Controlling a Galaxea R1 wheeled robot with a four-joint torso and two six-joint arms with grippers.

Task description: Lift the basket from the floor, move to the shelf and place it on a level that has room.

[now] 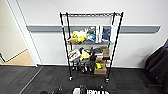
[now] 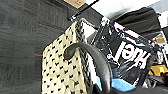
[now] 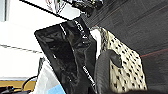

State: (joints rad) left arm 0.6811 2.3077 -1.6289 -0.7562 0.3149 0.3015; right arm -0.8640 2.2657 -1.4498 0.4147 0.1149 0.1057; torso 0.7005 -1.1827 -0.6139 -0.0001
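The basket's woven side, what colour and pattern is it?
Cream-beige weave dotted with small dark gaps, dark rim; the basket shows best in the left wrist view.

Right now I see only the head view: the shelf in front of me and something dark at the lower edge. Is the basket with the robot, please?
Observer: Yes. The left wrist view shows the basket close up, with the dark gripper finger arching over its side near the camera.
Operator: Is anything inside it?
Observer: A glossy black packet with white letters stands in it. The right wrist view shows the packet too, with the dark carpet beyond the basket.
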